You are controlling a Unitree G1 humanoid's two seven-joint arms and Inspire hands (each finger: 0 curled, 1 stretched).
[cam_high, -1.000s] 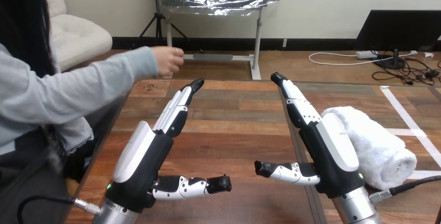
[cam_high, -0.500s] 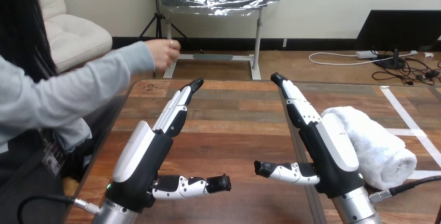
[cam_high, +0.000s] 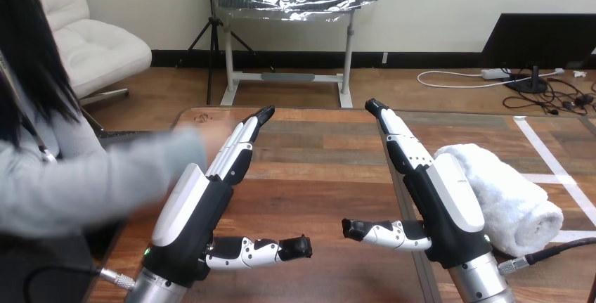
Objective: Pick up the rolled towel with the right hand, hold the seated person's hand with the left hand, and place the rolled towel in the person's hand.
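Note:
A white rolled towel (cam_high: 509,197) lies on the wooden table (cam_high: 316,169) at the right, just beyond the outer side of my right hand (cam_high: 439,201). That hand hovers open, fingers straight and pointing away, thumb stretched inward. My left hand (cam_high: 204,208) mirrors it at the left, open with straight fingers and thumb pointing right. The person's grey-sleeved arm (cam_high: 91,183) reaches in from the left, blurred, close beside my left hand. The person's hand (cam_high: 193,133) shows faintly next to my left fingers; whether they touch I cannot tell.
The table's far edge (cam_high: 316,110) runs just past my fingertips. Bare wood lies between my two hands. White tape lines (cam_high: 555,166) cross the tabletop at the right, near the towel.
The person's arm has dropped from above the table's far left corner down to beside my left hand. Both my hands and the towel stay where they were.

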